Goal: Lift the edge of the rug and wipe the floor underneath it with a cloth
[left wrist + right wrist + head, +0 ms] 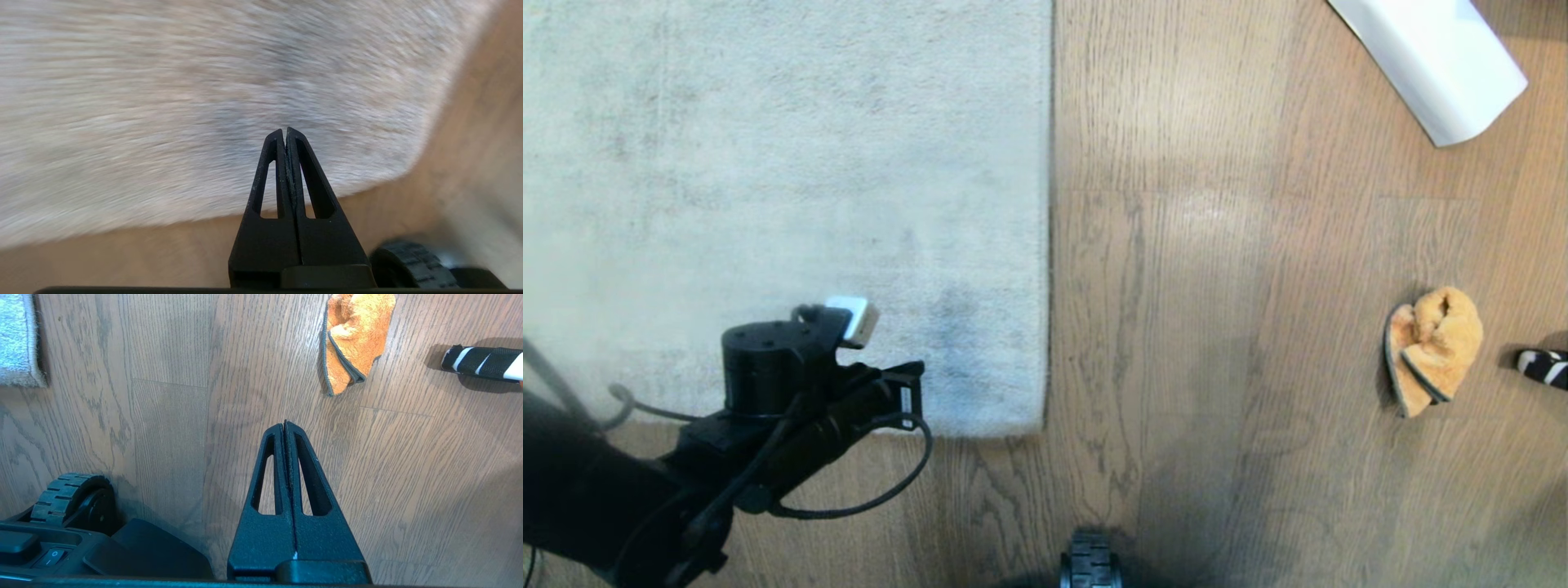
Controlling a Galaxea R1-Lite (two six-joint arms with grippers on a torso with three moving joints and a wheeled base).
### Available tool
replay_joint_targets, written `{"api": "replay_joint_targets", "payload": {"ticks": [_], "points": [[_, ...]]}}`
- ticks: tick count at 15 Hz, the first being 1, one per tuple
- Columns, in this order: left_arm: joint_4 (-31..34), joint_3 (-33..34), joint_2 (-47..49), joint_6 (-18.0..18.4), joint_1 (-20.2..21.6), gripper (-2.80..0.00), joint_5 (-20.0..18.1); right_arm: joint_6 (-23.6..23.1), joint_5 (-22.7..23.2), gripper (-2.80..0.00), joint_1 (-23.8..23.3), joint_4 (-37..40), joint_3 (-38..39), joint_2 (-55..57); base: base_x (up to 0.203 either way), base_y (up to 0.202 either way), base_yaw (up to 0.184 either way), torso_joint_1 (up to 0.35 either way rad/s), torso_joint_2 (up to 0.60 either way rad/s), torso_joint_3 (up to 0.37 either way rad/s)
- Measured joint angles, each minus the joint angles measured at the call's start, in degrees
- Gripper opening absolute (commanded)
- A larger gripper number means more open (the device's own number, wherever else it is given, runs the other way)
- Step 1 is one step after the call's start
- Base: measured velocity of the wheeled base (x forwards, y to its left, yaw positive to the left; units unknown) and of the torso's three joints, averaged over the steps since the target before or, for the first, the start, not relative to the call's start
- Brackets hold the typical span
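Left end effector (286, 132) closed, empty, over near rug edge (980, 425); right end effector (286, 424) closed, parked. Rug unlifted, cloth (1433, 349) untouched far right.

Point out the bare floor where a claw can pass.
Widest bare floor: the strip between the rug edge and the cloth. Crowded: the right side, with the cloth, a striped object and white rolled sheet; the left claw over the rug corner.
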Motion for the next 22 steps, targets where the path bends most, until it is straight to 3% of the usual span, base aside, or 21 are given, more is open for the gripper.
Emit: {"api": "replay_joint_targets", "payload": {"ticks": [2, 6, 10, 13, 16, 18, 22], "points": [[3.9, 0.9, -5.5, 0.2, 1.7, -2.8, 3.0, 0.0, 0.0, -2.8, 0.0, 0.0, 0.0, 0.0, 0.0, 0.0, 0.0, 0.0, 0.0, 0.0], [15.3, 1.6, -17.3, 3.6, 8.9, -2.8, 3.1, 0.0, 0.0, -2.8, 0.0, 0.0, 0.0, 0.0, 0.0, 0.0, 0.0, 0.0, 0.0, 0.0], [24.9, 4.5, -30.1, 7.2, 21.2, -2.8, -3.8, 0.0, 0.0, -2.8, 0.0, 0.0, 0.0, 0.0, 0.0, 0.0, 0.0, 0.0, 0.0, 0.0], [30.1, 8.0, -40.1, 8.9, 27.2, -2.8, -10.1, 0.0, 0.0, -2.8, 0.0, 0.0, 0.0, 0.0, 0.0, 0.0, 0.0, 0.0, 0.0, 0.0], [32.5, 12.0, -50.2, 9.4, 28.5, -2.8, -13.3, 0.0, 0.0, -2.8, 0.0, 0.0, 0.0, 0.0, 0.0, 0.0, 0.0, 0.0, 0.0, 0.0], [32.8, 15.0, -56.8, 9.5, 27.1, -2.8, -13.9, 0.0, 0.0, -2.8, 0.0, 0.0, 0.0, 0.0, 0.0, 0.0, 0.0, 0.0, 0.0, 0.0], [34.6, 20.7, -69.4, 9.5, 22.4, -2.8, -11.2, 0.0, 0.0, -2.8, 0.0, 0.0, 0.0, 0.0, 0.0, 0.0, 0.0, 0.0, 0.0, 0.0]]}}
